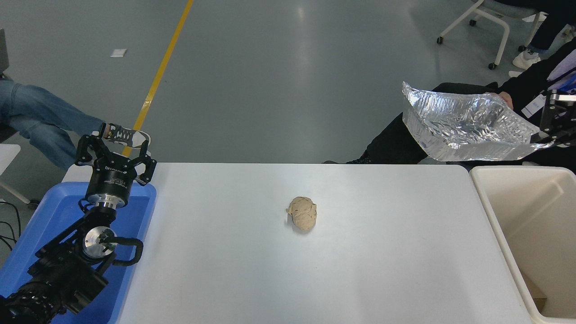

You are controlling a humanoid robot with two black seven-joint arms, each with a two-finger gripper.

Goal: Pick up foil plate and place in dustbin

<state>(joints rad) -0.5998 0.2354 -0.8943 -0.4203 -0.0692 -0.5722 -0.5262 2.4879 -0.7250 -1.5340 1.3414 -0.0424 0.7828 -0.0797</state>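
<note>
Right tool (546, 137) is entering from the right edge and is gripping the foil plate (465, 128) by its right-hand rim, fingers clamped onto the foil. The plate is hanging in the air, clear of the surface (315, 270), tilted so its wrinkled inside is facing the camera. Taking the dustbin (492, 211) as the landmark: the plate is sitting above and just beyond the bin's far-left corner, with most of it lying to the left of the bin's opening rather than over it. The bin itself is standing against the surface's right edge, its cream interior showing.

A tan crumpled lump (302, 213) is lying on the surface well to the left of the dustbin, near the middle.

Left tool (115, 155) is parking far left of the dustbin, over a blue bin (54, 211) at the surface's opposite end, its fingers spread apart and holding nothing.

A seated person in black (405, 139) is showing beyond the dustbin, partly hidden behind the raised plate. Another person's jeans-clad leg (40, 119) is showing at far left.
</note>
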